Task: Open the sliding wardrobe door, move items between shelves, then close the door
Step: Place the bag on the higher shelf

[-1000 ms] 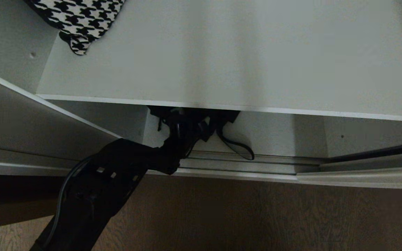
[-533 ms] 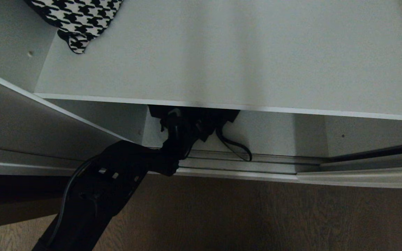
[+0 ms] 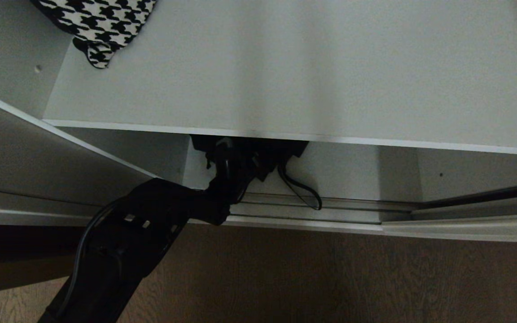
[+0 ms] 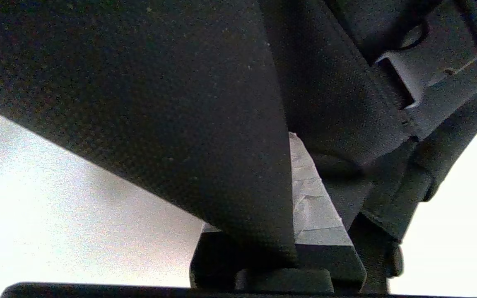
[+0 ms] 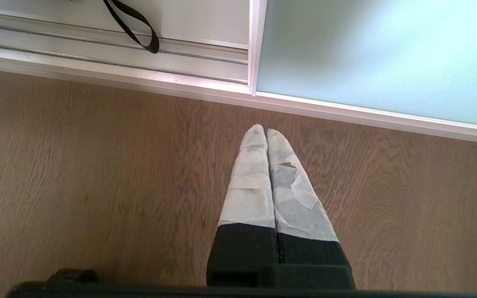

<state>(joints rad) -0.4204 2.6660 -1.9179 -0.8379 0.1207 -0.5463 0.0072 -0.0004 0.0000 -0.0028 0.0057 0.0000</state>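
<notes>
**The bag is grabbed on the low shelf**

The left gripper (image 3: 229, 154) reaches under the upper shelf (image 3: 285, 80) and is pinched tight on the black bag (image 3: 263, 152). The bag sits on the lower shelf (image 3: 352, 172), just behind the front edge of the board above. Its strap (image 3: 301, 190) hangs down onto the door track (image 3: 308, 211).

The right gripper (image 5: 266, 134) waits over the wood floor (image 5: 97, 186), fingers pressed together, holding nothing. The sliding wardrobe door (image 5: 379, 58) is slid aside.

I think the bag must next come out and up. The strap could catch on the track.

The upper shelf (image 3: 285, 80) hides most of the black bag (image 3: 258, 150).
</notes>
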